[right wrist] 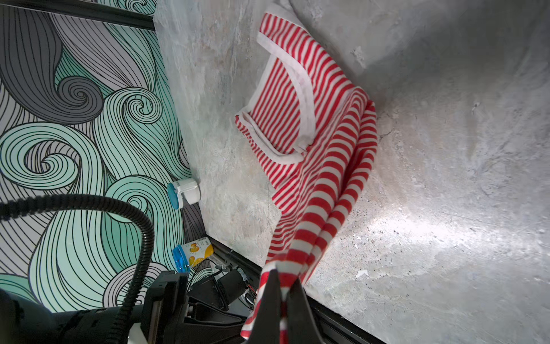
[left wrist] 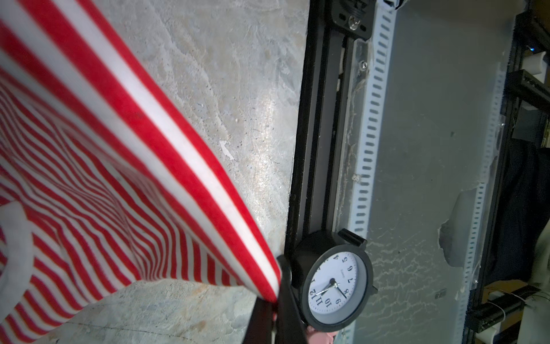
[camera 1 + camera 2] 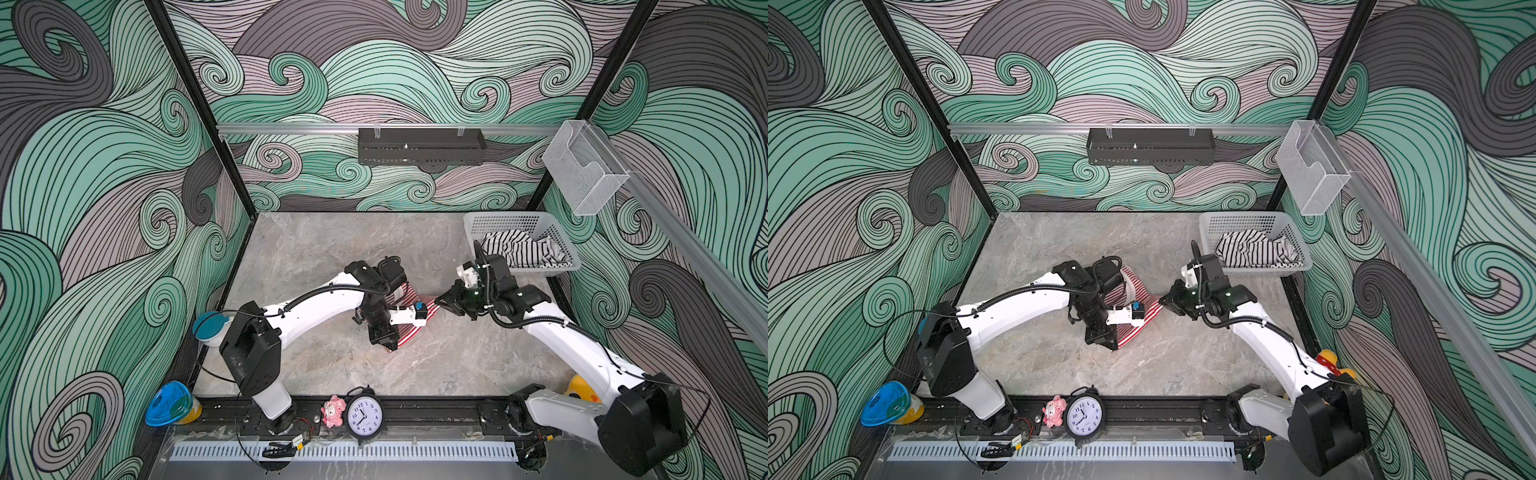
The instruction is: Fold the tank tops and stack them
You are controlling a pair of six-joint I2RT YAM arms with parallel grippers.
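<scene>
The red-and-white tank top [image 3: 1136,289] sits mid-table. Its white-trimmed straps lie flat toward the far side and its near part is lifted. The left gripper [image 2: 278,297] is clamped on one corner, and the right gripper [image 1: 284,286] is pinched tight on a bunched edge to the right. The black-and-white tank top [image 3: 515,249] lies crumpled in the basket [image 3: 490,220] in the far right corner. Bare table [image 3: 316,249] lies open far left and near.

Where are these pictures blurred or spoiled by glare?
Left wrist view: the red-and-white striped tank top nearest the lens is blurred, while the round black clock is sharp. Right wrist view: a bright glare patch washes out the grey marbled tabletop; cloth at the right gripper is soft. Both top views: even light, no glare.
</scene>
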